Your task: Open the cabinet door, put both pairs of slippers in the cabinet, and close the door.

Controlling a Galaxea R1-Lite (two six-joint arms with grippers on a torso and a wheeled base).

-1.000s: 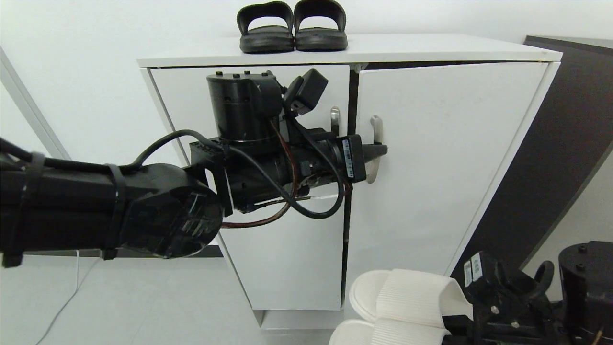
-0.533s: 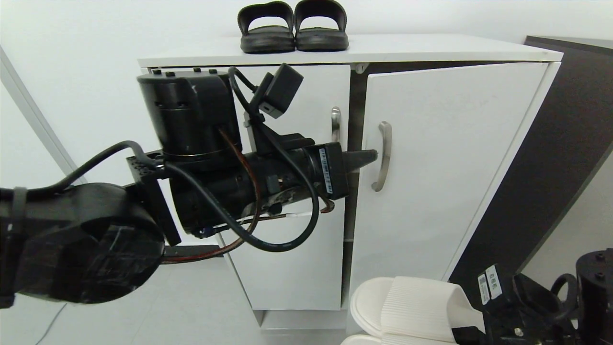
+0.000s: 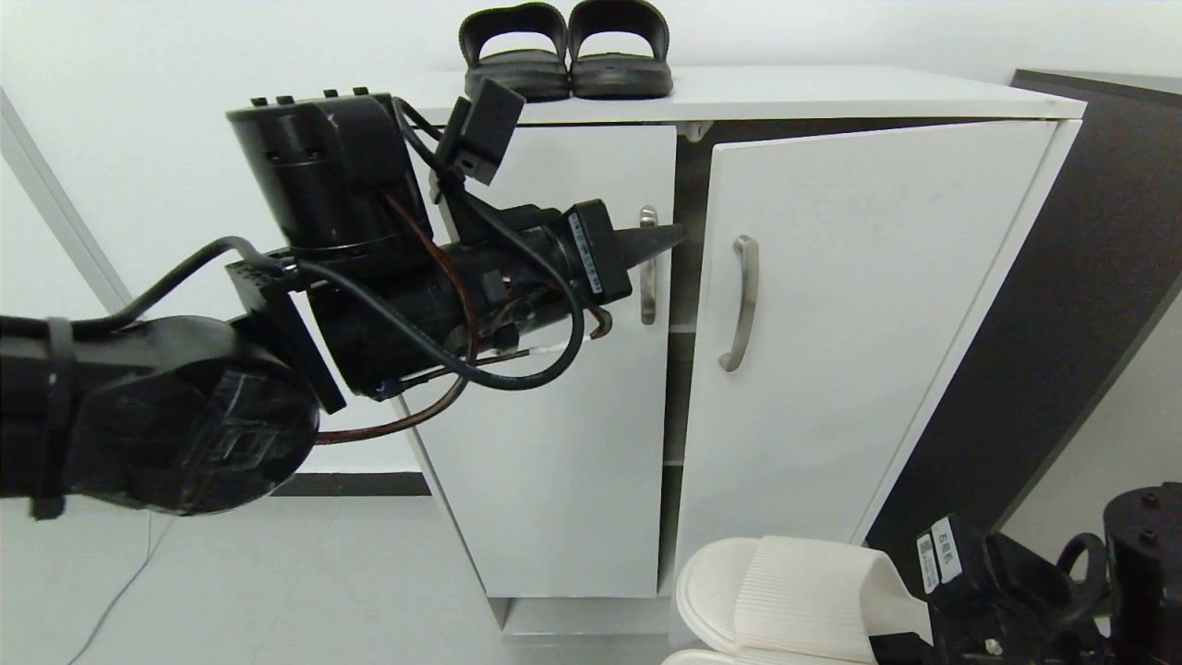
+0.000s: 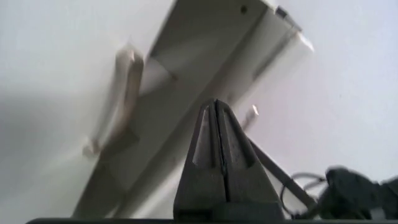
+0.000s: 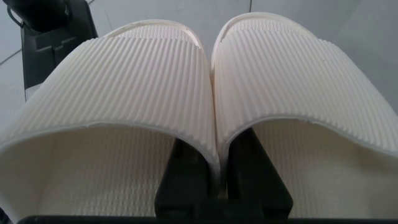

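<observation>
The white cabinet (image 3: 831, 92) has its right door (image 3: 859, 305) ajar, with a dark gap beside the left door (image 3: 554, 443). My left gripper (image 3: 677, 236) is shut and empty. Its tip hangs in front of that gap, level with the top of the left door's handle (image 3: 648, 268) and left of the right door's handle (image 3: 741, 300). In the left wrist view the shut left gripper (image 4: 216, 107) points at the gap, the right door's handle (image 4: 122, 99) beside it. Black slippers (image 3: 567, 51) sit on the cabinet top. My right gripper (image 5: 219, 163) is shut on the white slippers (image 5: 205, 93), held low before the cabinet (image 3: 785, 591).
A dark panel (image 3: 1062, 305) stands right of the cabinet. A thin cable (image 3: 129, 582) lies on the pale floor to the left. The wall runs behind the cabinet.
My left gripper let go of the right door's handle and moved left and up to the gap. The right door swung further ajar. The white slippers sank slightly.
</observation>
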